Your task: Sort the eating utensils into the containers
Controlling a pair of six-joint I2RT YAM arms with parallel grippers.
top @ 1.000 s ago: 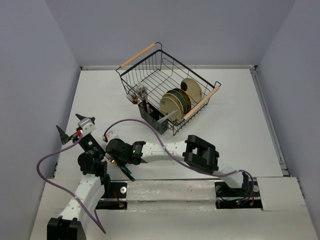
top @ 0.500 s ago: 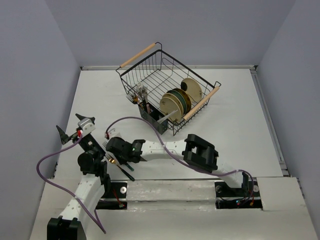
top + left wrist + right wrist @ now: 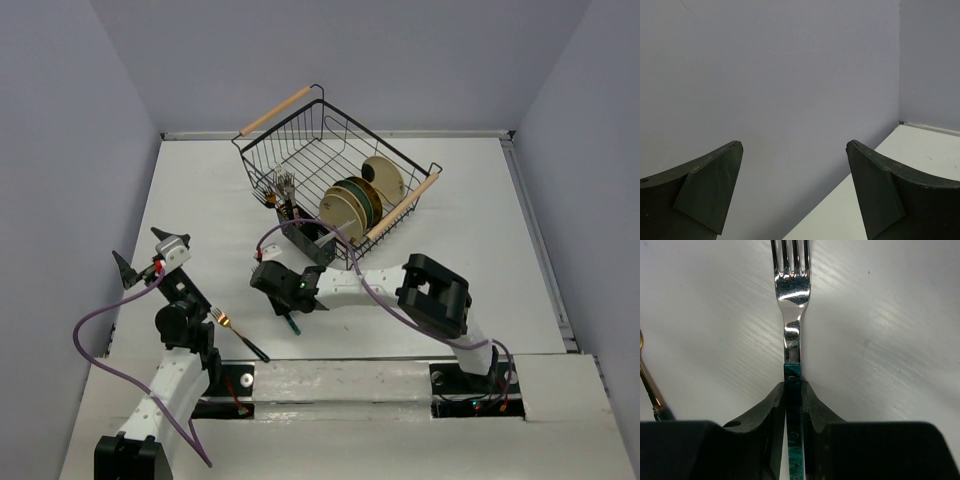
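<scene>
A white table sits between pale lavender walls. Seen from above, a black wire basket with wooden handles stands at the far centre, with round plates on edge inside it. A small black caddy sits at the basket's near-left side, and several forks stand upright in it. Just in front of the caddy, the right gripper holds a teal-handled fork. A gold-headed fork with a dark handle lies alone on the table nearer the arm bases. The left gripper is raised near the left wall.

The left wrist camera shows the left gripper with its dark fingers spread wide, holding nothing and facing the wall.

The right wrist camera shows the right gripper with its fingers clamped on the teal-handled fork. The silver tines point away over the table. The gold-headed fork shows at the left edge.
</scene>
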